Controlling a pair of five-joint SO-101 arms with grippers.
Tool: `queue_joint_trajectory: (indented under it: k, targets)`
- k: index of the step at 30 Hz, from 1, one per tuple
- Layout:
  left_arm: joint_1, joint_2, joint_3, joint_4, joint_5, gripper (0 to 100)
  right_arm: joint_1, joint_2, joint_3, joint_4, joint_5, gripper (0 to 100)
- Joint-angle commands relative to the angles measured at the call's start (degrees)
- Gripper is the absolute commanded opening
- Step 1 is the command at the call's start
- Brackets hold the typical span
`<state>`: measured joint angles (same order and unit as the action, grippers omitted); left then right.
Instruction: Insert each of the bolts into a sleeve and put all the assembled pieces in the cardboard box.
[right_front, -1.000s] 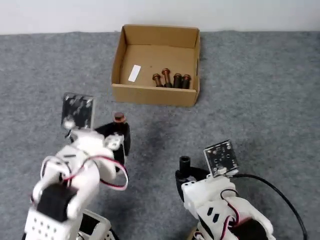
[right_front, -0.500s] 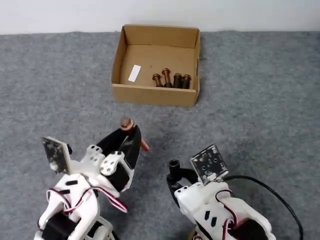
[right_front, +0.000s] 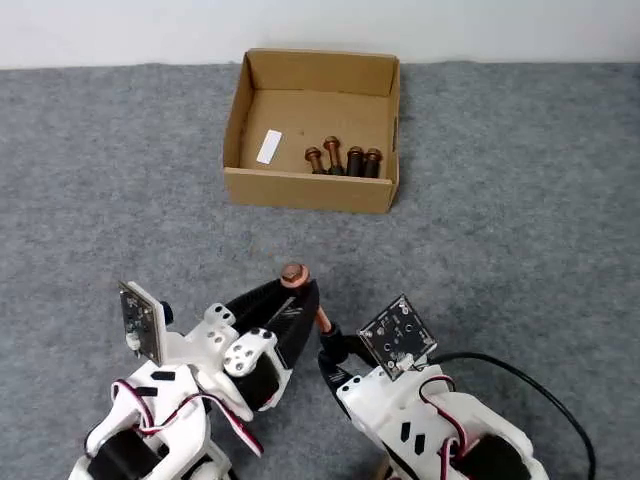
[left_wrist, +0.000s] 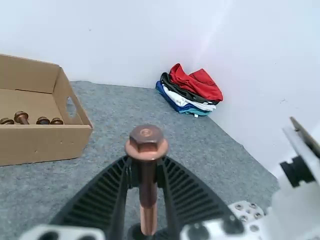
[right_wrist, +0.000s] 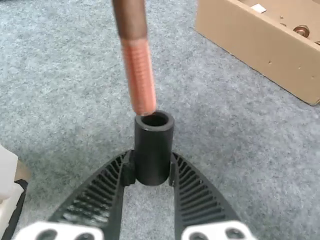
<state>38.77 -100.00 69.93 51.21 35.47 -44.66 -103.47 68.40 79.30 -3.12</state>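
Note:
My left gripper (right_front: 296, 303) is shut on a copper bolt (left_wrist: 145, 170) (right_front: 300, 290), head up, threaded tip slanting down. The bolt tip (right_wrist: 140, 90) rests at the rim of a black sleeve (right_wrist: 152, 147) (right_front: 331, 343), which my right gripper (right_wrist: 150, 172) is shut on and holds upright. Both arms meet low in the middle of the high view. The cardboard box (right_front: 245, 115) stands farther back with several assembled pieces (right_front: 343, 160) lying in a row along its near wall; the box (left_wrist: 30, 145) and the pieces (left_wrist: 30, 119) also appear in the left wrist view.
Grey carpet covers the table. A white label (right_front: 269, 146) lies on the box floor. A pile of folded clothes (left_wrist: 190, 91) sits by the white wall beyond the table. The box corner (right_wrist: 260, 50) is well beyond the sleeve.
My left arm swung right and toward the front with the bolt, tilting it down over the sleeve. The right arm shifted left with the sleeve until the two met.

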Motion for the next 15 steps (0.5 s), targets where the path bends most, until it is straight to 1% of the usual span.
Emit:
queue_joint_trajectory:
  k: [1, 7, 12, 15]
  targets:
    - [0.53, -0.44, -0.40, -1.58, 0.18, 1, -0.57, -0.04, -0.44, -1.45, 0.70, 0.9]
    - [0.44, -0.44, 2.07, -0.62, 0.09, 1, -0.57, -0.04, -0.44, -3.65, 0.97, 0.9]
    - [0.44, -0.44, 3.21, -0.88, 0.09, 1, -0.57, -0.04, -0.62, -3.56, 5.10, 0.9]
    - [0.44, -0.53, 4.35, -0.88, 0.00, 1, -0.57, -0.04, -0.62, -3.56, 5.19, 0.9]
